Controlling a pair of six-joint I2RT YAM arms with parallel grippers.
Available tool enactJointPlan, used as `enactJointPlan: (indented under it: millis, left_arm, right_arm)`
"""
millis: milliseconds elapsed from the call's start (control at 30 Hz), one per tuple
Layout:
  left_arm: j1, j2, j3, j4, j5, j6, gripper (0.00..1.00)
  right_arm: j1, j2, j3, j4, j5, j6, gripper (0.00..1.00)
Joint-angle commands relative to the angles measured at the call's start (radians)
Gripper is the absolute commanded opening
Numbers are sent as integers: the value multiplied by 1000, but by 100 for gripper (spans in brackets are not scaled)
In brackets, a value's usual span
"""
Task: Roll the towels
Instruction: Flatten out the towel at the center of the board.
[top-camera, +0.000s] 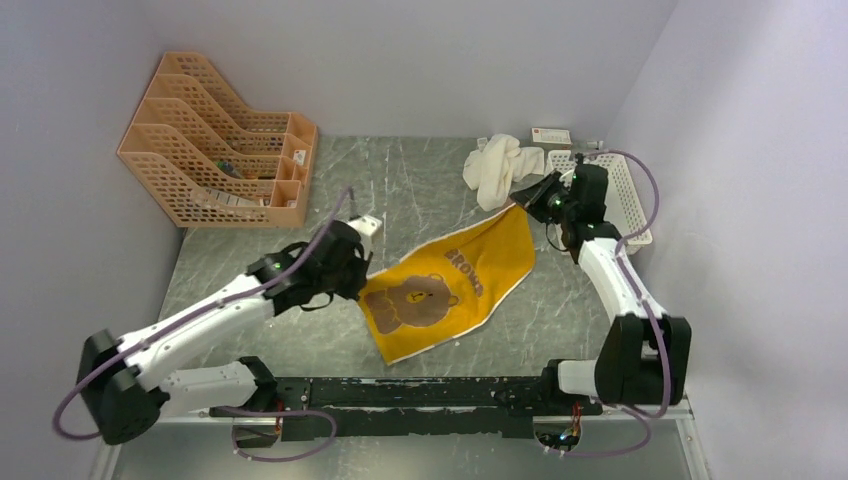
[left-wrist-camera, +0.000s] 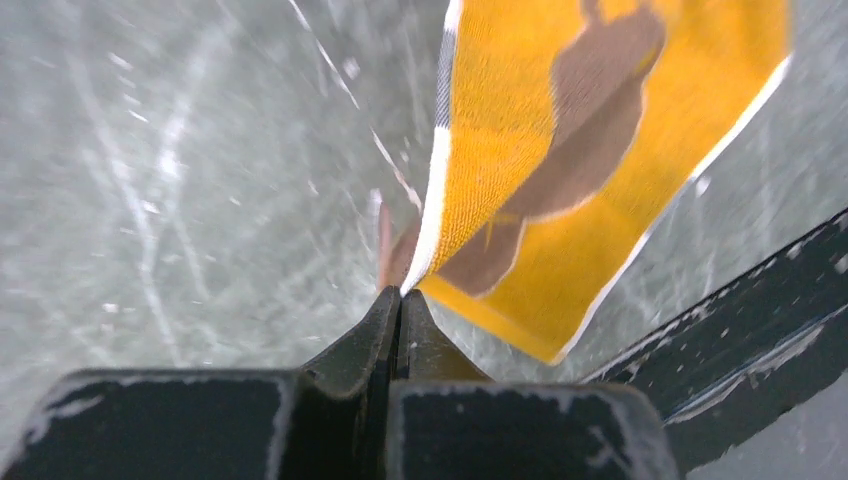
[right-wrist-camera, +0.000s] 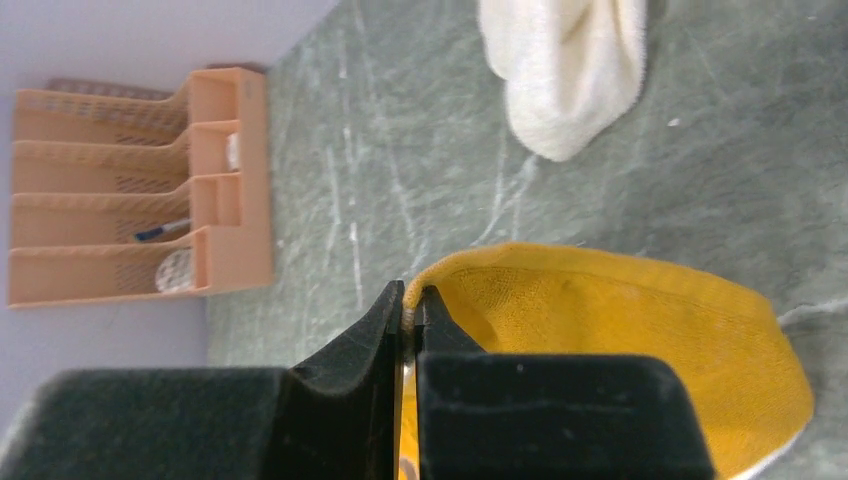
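Observation:
The mustard-yellow towel with a brown bear print (top-camera: 450, 285) is held up over the middle of the table. My left gripper (top-camera: 358, 284) is shut on its far-left corner; in the left wrist view (left-wrist-camera: 402, 292) the corner sits pinched between the closed jaws, with the towel (left-wrist-camera: 600, 150) running away from them. My right gripper (top-camera: 522, 199) is shut on the far-right corner; in the right wrist view (right-wrist-camera: 409, 300) the yellow towel (right-wrist-camera: 620, 330) bunches at the jaws. The cream-white towel (top-camera: 500, 168) lies crumpled at the back right; it also shows in the right wrist view (right-wrist-camera: 570, 70).
An orange slotted file organiser (top-camera: 215, 145) stands at the back left and shows in the right wrist view (right-wrist-camera: 140, 190). A white perforated tray (top-camera: 622, 190) lies at the back right by the wall. A black rail (top-camera: 420, 392) runs along the near edge.

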Motion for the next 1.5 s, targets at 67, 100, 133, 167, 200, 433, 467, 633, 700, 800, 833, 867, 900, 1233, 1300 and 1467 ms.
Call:
enactJointPlan:
  millis: [67,100,133,167,200,433,467,633,700,800,833,867,900,1233,1300,1467]
  left_arm:
    - [22,-147,131,-150,-212,37,7]
    - [24,-156,145,-162,-235,51,7]
    - [31,-158,167,-181,-262,60,7]
    - [36,-160,190,-199,-283,66,7]
    - [38,-165,211,-215,-303,68,7]
    - [39,-279,305,-298,-431,60,7]
    - [40,-302,313,-306,-456,66,7]
    - [39,-404,339,-311,-518,143,7]
    - [39,-426,346,-310,-518,172,7]
    - [39,-433,343,-288,-474,221,7]
    - [39,-429,337,-280,-456,242,7]
    - [40,-418,328,-275,-445,265,7]
    - [39,-407,316,-269,-441,291,7]
    - [211,-106,223,42,-266,629,7]
    - [334,-3,263,104,-132,656,7]
    - [523,293,451,204,159,699,7]
  right_arm:
    - [-7,-189,12,-136,-32,19,0]
    - [-7,-215,17,-158,-30,20,0]
    - [-7,-237,22,-174,-34,23,0]
    - [-5,-262,28,-191,-43,29,0]
    - [-4,-287,33,-206,-53,34,0]
    - [0,-510,130,-384,70,-15,0]
    - [0,-537,146,-408,98,-22,0]
    - [0,-632,194,-505,153,-41,0]
    - [0,-660,188,-527,151,-36,0]
    - [0,-691,163,-554,154,-23,0]
    - [0,-698,153,-556,152,-18,0]
    - [-1,-704,139,-559,151,-12,0]
    - [0,-708,123,-554,148,-6,0]
    - [0,-465,-81,-227,100,76,0]
    - [-1,-348,-70,-143,84,80,0]
    - [-3,-22,72,13,85,91,0]
